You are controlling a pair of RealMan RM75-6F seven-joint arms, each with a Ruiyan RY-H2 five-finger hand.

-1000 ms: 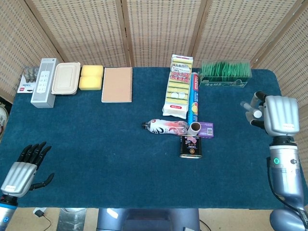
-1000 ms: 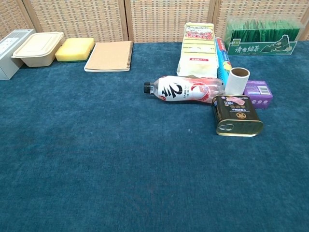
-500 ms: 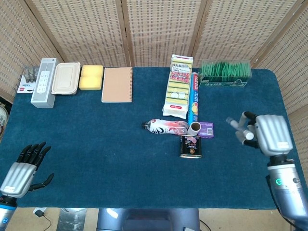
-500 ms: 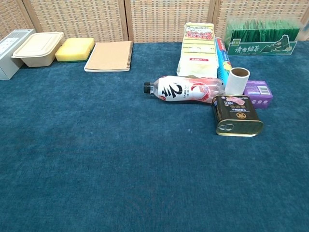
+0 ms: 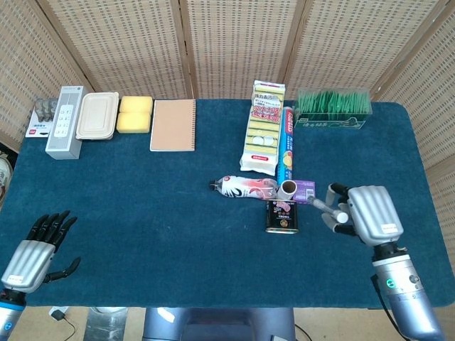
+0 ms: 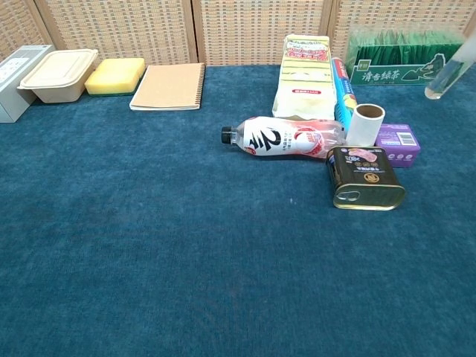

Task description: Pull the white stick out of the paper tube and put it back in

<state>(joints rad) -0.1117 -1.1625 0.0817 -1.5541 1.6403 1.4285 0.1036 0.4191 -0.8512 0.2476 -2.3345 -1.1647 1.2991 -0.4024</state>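
The right hand (image 5: 357,212), fingers (image 5: 333,208) mostly closed and holding a clear tube, is hovering beside the paper tube (image 5: 288,189) standing among clutter mid-surface, while the left hand (image 5: 34,249) is idling open.

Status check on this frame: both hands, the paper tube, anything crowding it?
Left hand open, idle at table edge. Right hand mostly closed, near the paper tube, not touching. Tube upright, hemmed by bottle, tin, purple box.
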